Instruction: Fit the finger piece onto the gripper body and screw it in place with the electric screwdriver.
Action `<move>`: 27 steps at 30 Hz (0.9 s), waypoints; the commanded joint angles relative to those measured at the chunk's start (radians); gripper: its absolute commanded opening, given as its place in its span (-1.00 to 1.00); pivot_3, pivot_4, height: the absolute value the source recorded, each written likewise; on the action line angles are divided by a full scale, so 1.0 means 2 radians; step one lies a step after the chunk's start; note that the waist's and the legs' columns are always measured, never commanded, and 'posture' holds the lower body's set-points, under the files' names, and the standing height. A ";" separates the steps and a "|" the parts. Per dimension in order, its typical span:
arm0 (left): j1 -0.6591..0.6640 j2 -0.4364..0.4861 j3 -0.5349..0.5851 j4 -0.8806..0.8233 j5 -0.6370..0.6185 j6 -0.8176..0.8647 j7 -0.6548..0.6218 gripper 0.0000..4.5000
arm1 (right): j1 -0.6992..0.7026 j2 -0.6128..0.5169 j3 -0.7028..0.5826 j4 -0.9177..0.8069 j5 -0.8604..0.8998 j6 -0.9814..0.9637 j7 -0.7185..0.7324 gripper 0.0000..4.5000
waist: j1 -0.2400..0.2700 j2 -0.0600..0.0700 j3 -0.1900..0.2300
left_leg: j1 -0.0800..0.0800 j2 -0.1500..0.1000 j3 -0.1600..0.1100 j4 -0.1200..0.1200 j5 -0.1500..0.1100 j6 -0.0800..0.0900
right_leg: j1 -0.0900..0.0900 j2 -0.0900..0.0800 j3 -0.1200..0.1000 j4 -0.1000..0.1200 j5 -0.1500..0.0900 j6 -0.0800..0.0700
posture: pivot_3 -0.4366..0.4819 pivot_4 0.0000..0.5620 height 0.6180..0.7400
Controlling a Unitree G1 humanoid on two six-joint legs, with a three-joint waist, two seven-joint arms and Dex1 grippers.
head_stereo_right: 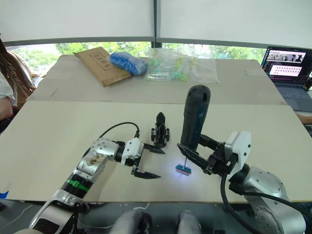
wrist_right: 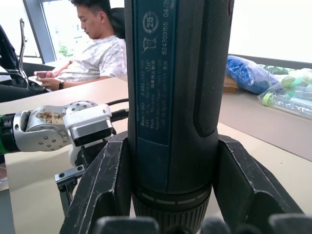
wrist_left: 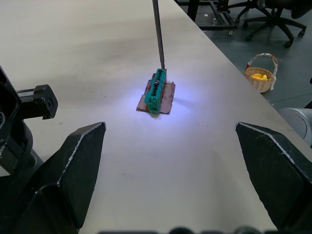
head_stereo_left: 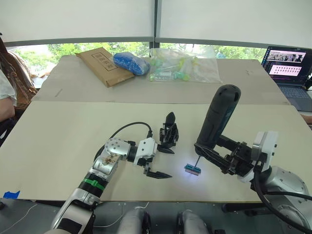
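Note:
The electric screwdriver (head_stereo_left: 219, 114) stands nearly upright at the table's right, and my right gripper (head_stereo_left: 217, 148) is shut around its lower barrel (wrist_right: 170, 97). Its thin bit (wrist_left: 158, 34) rests on a small green-and-brown block (head_stereo_left: 192, 169), lit by the tip's white light. The gripper body (head_stereo_left: 169, 132) stands at mid-table with a pointed black finger rising from it. My left gripper (head_stereo_left: 168, 163) is wide open just in front of the body, one fingertip close under it, the block beyond its fingers (wrist_left: 78, 161). The finger piece as a loose part is out of view.
At the far side lie a brown cardboard envelope (head_stereo_left: 102, 66), a blue bag (head_stereo_left: 130, 62) and a clear plastic bag of small items (head_stereo_left: 183, 66). A laptop (head_stereo_left: 290, 68) sits at the far right. A person (head_stereo_left: 7, 92) sits at the left edge. A basket (wrist_left: 261, 78) stands on the floor.

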 commanded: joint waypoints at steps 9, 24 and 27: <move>-0.008 0.000 -0.001 -0.007 -0.005 -0.001 0.001 1.00 | -0.026 -0.002 0.002 -0.005 -0.003 -0.015 -0.009 -0.15 | 0.000 0.000 0.000 | 0.000 0.000 0.000 0.000 0.000 0.000 | 0.000 0.000 0.000 0.000 0.000 0.000 | -0.05 -0.47 0.87; -0.010 0.001 0.000 -0.008 -0.002 -0.005 0.002 1.00 | -0.022 -0.002 0.000 -0.004 -0.002 -0.012 -0.006 -0.15 | 0.000 0.000 0.000 | 0.000 0.000 0.000 0.000 0.000 0.000 | 0.000 0.000 0.000 0.000 0.000 0.000 | -0.05 -0.47 0.87; -0.011 0.001 0.000 -0.007 -0.002 -0.006 0.004 1.00 | -0.020 -0.002 0.001 -0.002 -0.004 -0.013 -0.003 -0.15 | 0.000 0.000 0.000 | 0.000 0.000 0.000 0.000 0.000 0.000 | 0.000 0.000 0.000 0.000 0.000 0.000 | -0.05 -0.47 0.87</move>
